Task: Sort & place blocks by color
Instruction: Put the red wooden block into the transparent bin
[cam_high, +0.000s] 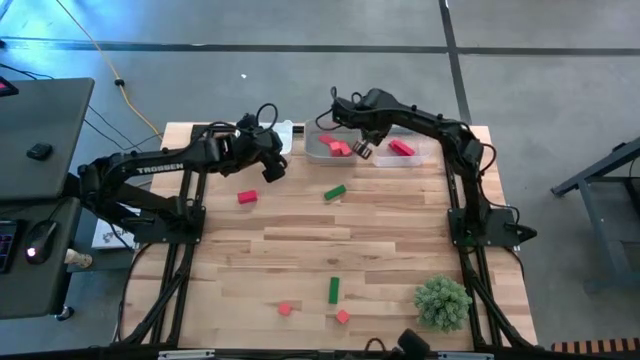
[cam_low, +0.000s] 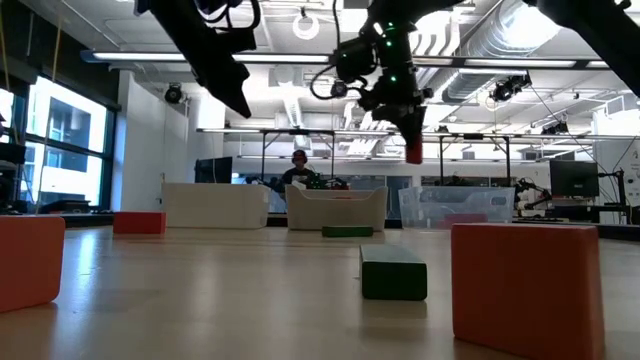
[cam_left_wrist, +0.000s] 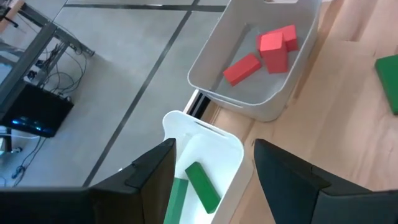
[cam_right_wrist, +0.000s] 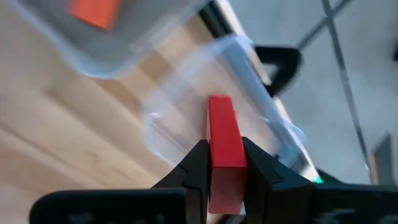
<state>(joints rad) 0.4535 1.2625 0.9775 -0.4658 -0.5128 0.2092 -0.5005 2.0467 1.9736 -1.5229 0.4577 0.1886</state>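
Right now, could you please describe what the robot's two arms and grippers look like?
Both arms are dark and jointed, with black cables looping near the wrists. The left arm carries white lettering along its side. The left gripper and right gripper each have two flat black fingers.

A bushy green plant ball (cam_high: 442, 302) sits at the wooden table's (cam_high: 300, 240) near right corner.
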